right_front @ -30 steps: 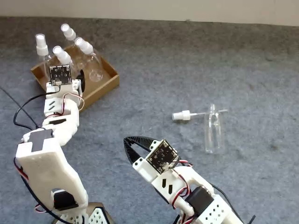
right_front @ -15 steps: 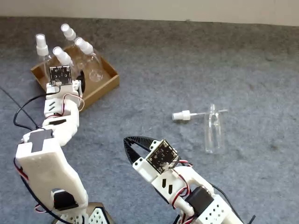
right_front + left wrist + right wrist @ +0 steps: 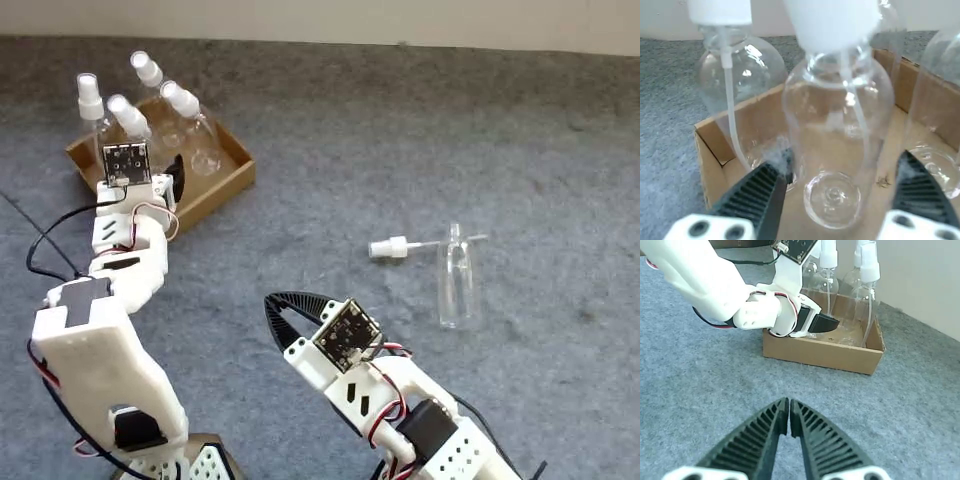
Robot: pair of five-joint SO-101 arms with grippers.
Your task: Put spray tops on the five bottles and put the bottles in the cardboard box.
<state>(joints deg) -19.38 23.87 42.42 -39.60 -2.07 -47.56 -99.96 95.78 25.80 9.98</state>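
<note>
Left wrist view: left tool (image 3: 840, 172) spread around a bottle (image 3: 840, 115) in the cardboard box (image 3: 709, 149); right tool (image 3: 789, 406) clenched, empty.

Brown cardboard box (image 3: 225, 185); clear, colourless bottles (image 3: 200, 145) capped with white spray tops (image 3: 182, 98). Mottled grey carpet (image 3: 400, 130) all over the table, with a pale strip of wall (image 3: 400, 18) behind. White arms (image 3: 95, 350), with black, ridged fingers on the left gripper (image 3: 840, 187) and right gripper (image 3: 789, 422).
</note>
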